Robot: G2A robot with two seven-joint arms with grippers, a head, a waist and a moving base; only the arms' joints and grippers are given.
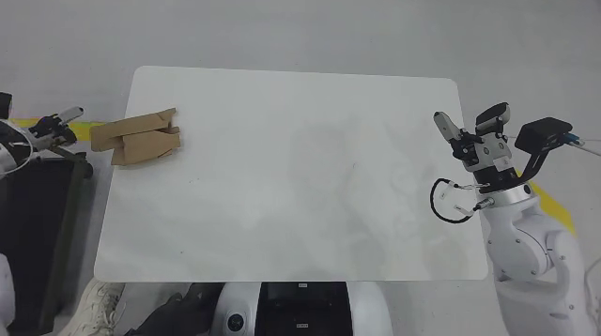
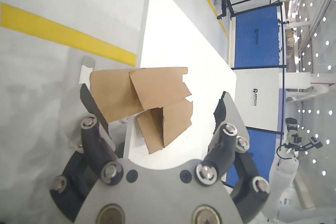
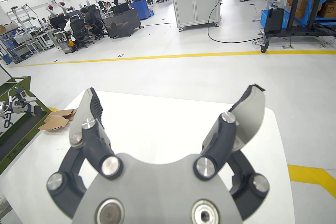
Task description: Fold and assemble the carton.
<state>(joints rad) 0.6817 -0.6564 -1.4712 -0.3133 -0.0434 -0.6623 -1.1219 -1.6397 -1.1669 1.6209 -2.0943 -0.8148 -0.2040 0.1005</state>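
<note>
- Carton (image 1: pixel 141 139): brown card, partly folded with its flaps loose, lying at the left edge of the table (image 1: pixel 300 214), towards the far corner. Its left end overhangs that edge.
- My left gripper (image 1: pixel 58 127) hangs off the table's left side, just beside the carton's overhanging end. I cannot make out any contact between them.
- In my left wrist view the carton (image 2: pixel 147 101) lies ahead of my left gripper (image 2: pixel 156 83), whose fingers are spread wide and grasp nothing.
- My right gripper (image 1: pixel 470 118) sits at the table's right edge, well apart from the carton. Its fingers are likewise spread wide, with nothing between them.
- From my right wrist the carton (image 3: pixel 57 120) appears across the table (image 3: pixel 168 114), beyond my right gripper (image 3: pixel 173 89).
- Table: white, with rounded corners.
- Room: pale grey floor with a yellow line (image 3: pixel 157 57), and a green frame (image 3: pixel 15 117) left of the table.
</note>
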